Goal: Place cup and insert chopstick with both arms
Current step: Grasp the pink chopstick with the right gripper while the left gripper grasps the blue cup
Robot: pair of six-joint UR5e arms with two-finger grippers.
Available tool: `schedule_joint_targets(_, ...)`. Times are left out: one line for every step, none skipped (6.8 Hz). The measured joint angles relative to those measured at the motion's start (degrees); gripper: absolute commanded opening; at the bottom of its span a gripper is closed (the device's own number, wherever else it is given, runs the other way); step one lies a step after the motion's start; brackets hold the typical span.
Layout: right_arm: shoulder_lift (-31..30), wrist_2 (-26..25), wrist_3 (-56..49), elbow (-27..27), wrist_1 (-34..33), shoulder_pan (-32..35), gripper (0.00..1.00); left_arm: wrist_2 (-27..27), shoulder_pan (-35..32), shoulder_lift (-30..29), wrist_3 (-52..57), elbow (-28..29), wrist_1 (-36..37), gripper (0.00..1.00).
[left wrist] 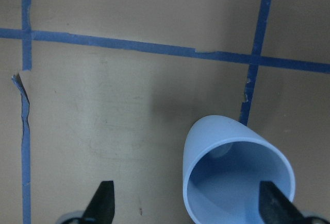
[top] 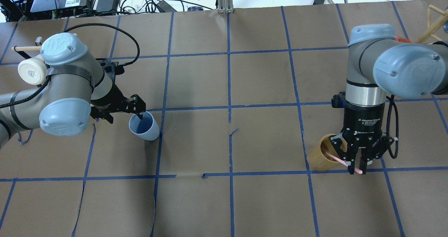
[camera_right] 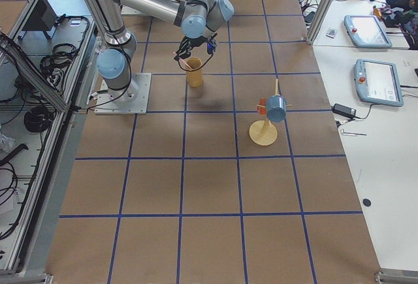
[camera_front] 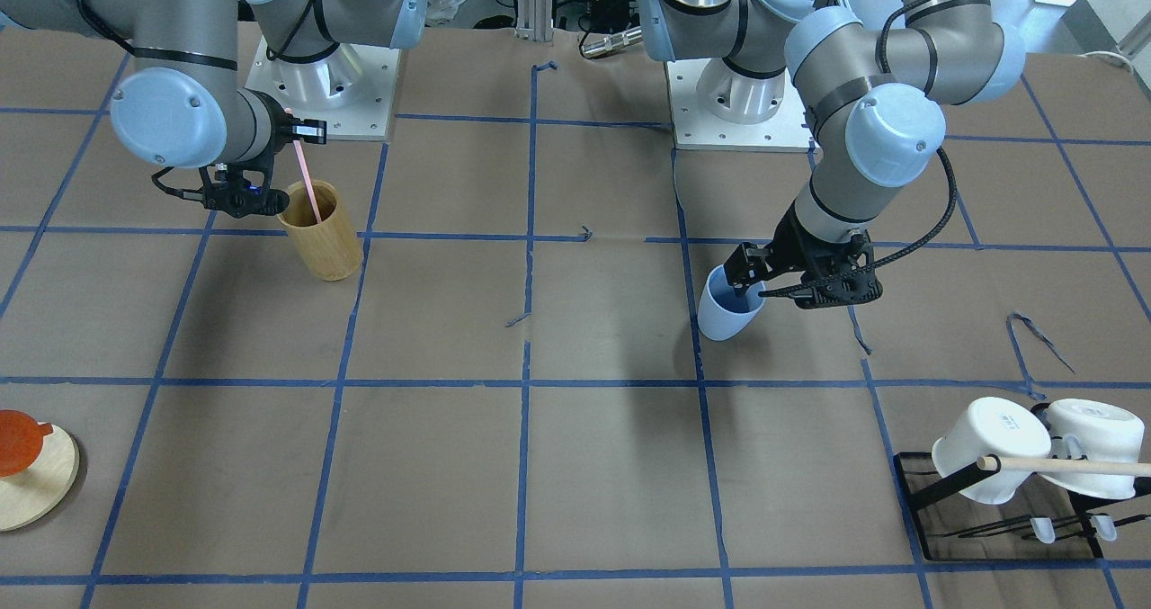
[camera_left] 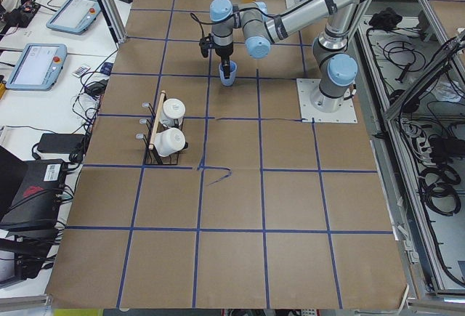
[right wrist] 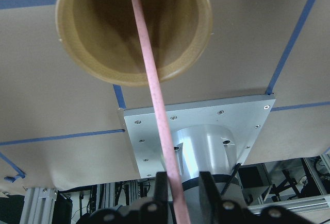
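The left end effector (left wrist: 189, 202) gaped open, one finger just above the pale-blue plastic cup (left wrist: 237, 183) standing left on the worktop (top: 227, 142). The right end effector (top: 357, 167) was closing on the thin pink chopstick (right wrist: 147, 69), its tip inside the bamboo holder (top: 316, 158).

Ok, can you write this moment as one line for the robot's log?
left gripper: open, one finger just above blue cup | right gripper: closing on pink chopstick | pink chopstick: lower end inside bamboo cup
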Motion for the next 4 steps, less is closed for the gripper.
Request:
schedule_joint_targets(0.0, 0.0, 0.0, 0.0, 0.0, 0.0, 0.26, -0.1, 0.0, -0.3, 0.0, -0.6, 0.4, 0.88)
schedule_joint_targets(0.1, 0.1, 0.1, 0.0, 0.0, 0.0, 0.24, -0.1, 0.0, -0.6, 0.0, -2.0, 1.5, 0.54)
schedule_joint_targets(0.1, 0.7, 0.1, 0.0, 0.0, 0.0, 0.17, -0.1, 0.0, -1.0, 0.2, -3.4, 3.2, 0.13)
schedule_joint_targets(0.1, 1.8, 0.3, -0.1, 0.0, 0.0, 0.15, 0.0, 0.0, -1.5, 1.5, -4.1, 4.2, 0.00)
